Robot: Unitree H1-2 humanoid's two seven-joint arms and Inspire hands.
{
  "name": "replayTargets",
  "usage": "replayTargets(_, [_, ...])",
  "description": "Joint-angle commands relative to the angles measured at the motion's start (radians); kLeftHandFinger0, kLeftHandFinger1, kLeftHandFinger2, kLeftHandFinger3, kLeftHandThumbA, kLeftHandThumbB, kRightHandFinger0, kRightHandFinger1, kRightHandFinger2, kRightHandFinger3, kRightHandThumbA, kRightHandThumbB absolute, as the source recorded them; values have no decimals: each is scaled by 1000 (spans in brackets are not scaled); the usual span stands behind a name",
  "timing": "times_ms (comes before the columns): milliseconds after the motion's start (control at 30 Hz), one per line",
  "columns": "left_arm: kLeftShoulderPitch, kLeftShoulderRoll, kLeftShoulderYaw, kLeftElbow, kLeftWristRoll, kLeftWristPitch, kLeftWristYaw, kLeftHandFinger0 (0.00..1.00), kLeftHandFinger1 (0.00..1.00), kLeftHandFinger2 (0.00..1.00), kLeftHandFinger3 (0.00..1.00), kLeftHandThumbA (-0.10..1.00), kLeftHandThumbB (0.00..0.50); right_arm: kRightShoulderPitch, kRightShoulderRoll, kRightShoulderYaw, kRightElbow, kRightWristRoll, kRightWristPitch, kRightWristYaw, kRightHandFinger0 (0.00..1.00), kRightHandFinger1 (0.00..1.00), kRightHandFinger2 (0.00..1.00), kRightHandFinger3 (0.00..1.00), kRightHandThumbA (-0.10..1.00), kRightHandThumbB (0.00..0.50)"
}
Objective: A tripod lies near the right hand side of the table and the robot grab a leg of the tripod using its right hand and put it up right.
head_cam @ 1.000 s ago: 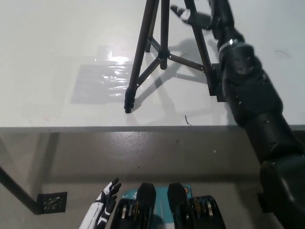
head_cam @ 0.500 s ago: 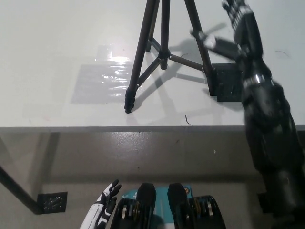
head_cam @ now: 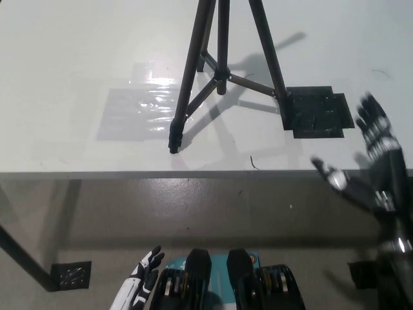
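The black tripod [head_cam: 219, 64] stands upright on the white table [head_cam: 77, 58], its legs spread and its feet on the tabletop. My black right hand [head_cam: 371, 161] is open near the table's front right edge, well clear of the tripod, fingers spread and holding nothing. My white left hand [head_cam: 142, 278] rests low at the bottom left, below the table, fingers apart.
A black textured patch [head_cam: 319, 113] lies on the table beside the tripod's right foot. A shiny clear film [head_cam: 139, 110] covers part of the table left of the tripod. The table's front edge [head_cam: 161, 174] runs across the middle of the view.
My right hand drew back from near the tripod's right leg toward the front right edge of the table. The tripod stays standing. The left hand has not moved.
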State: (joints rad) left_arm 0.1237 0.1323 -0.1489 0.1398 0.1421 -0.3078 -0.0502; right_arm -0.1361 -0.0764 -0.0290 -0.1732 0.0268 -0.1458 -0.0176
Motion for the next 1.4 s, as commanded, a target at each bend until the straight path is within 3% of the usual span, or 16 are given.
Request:
replayTargets(0, [4, -2, -7, -33, -11, -54, -15, 1000, 1000, 1000, 1000, 1000, 444, 214, -39, 53, -427, -14, -312, 72, 1000, 1000, 1000, 1000, 954, 378])
replayTargets(33, [5, -2, -7, -33, -12, -54, -15, 1000, 1000, 1000, 1000, 1000, 442, 223, -37, 57, -419, -21, -324, 72, 1000, 1000, 1000, 1000, 960, 367])
replayTargets(67, [-4, 0, -4, -27, -14, -57, -14, 1000, 1000, 1000, 1000, 1000, 440, 233, -29, 77, -397, -1, -324, 80, 1000, 1000, 1000, 1000, 961, 395])
replayTargets(100, [-12, 2, -1, -24, -19, -58, -17, 1000, 1000, 1000, 1000, 1000, 430, 252, -19, 97, -365, 36, -324, 82, 1000, 1000, 1000, 1000, 918, 474])
replayTargets(133, [-15, 3, 0, -22, -27, -61, -20, 1000, 1000, 1000, 1000, 1000, 424, 273, -19, 103, -338, 23, -320, 82, 1000, 1000, 1000, 1000, 943, 499])
replayTargets(167, [-13, 3, 1, -25, -19, -56, -15, 1000, 1000, 1000, 1000, 1000, 429, 300, -10, 108, -313, 0, -305, 74, 1000, 1000, 1000, 1000, 990, 500])
replayTargets(233, [-14, 1, 2, -32, -7, -35, -10, 1000, 1000, 1000, 1000, 1000, 454, 335, -13, 134, -244, 31, -312, 88, 1000, 1000, 1000, 1000, 939, 500])
replayTargets(367, [-15, 5, 4, -26, -12, -56, -10, 1000, 1000, 1000, 1000, 1000, 443, 338, -8, 136, -75, -12, -324, 79, 1000, 1000, 1000, 1000, 971, 471])
replayTargets(433, [-15, 4, 5, -23, -9, -62, -7, 1000, 1000, 1000, 1000, 1000, 444, 327, -9, 140, 1, -47, -324, 59, 1000, 1000, 1000, 1000, 993, 497])
replayTargets(767, [20, -2, 2, -12, -13, -85, -5, 1000, 1000, 1000, 1000, 1000, 440, 316, -7, 177, 222, -97, -324, 9, 1000, 1000, 1000, 1000, 1000, 500])
replayTargets(1100, [57, -7, 3, -17, 2, -95, 5, 1000, 1000, 1000, 1000, 1000, 416, 333, -13, 173, 250, -65, -324, 27, 1000, 1000, 1000, 1000, 1000, 500])
replayTargets(1233, [43, -13, 4, -7, -8, -84, 0, 1000, 1000, 1000, 1000, 1000, 448, 314, -25, 157, 264, -60, -324, 29, 1000, 1000, 1000, 1000, 1000, 482])
replayTargets(1367, [63, -17, -7, -15, -3, -80, -5, 1000, 1000, 1000, 1000, 1000, 433, 338, -27, 144, 255, -54, -324, 28, 1000, 1000, 1000, 1000, 998, 481])
